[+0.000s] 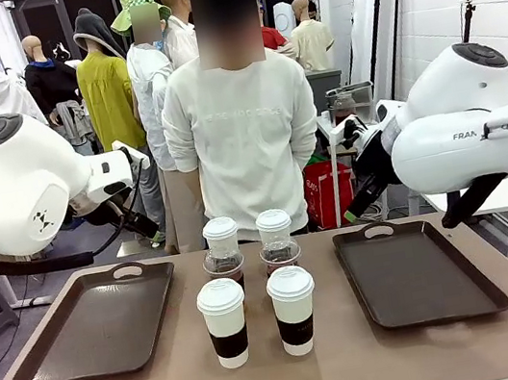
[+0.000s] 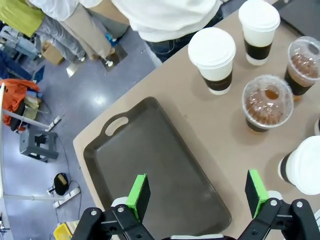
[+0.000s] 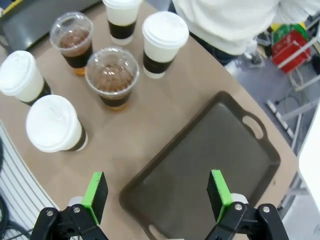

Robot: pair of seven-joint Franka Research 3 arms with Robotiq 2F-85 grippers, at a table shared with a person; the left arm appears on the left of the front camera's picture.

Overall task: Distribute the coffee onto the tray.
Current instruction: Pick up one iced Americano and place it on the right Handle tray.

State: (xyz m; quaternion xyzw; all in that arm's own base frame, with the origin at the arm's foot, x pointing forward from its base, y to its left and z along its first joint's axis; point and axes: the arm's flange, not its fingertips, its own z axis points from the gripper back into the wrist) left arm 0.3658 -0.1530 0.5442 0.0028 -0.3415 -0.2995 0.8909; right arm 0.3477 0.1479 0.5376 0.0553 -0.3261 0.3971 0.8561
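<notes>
left end effector and right end effector gape, coffee cups seemingly well apart between them

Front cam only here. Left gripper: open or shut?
Observer: Open. The left gripper has its jaws wide apart with nothing between them, pointing down at the left tray.
Operator: Right one?
Observer: The right gripper is open and empty too, aimed at the right tray.
Operator: Cup count? The rows overlap for me.
Observer: Six, in three pairs: two dome-lidded cups between two pairs of white paper cups.
</notes>
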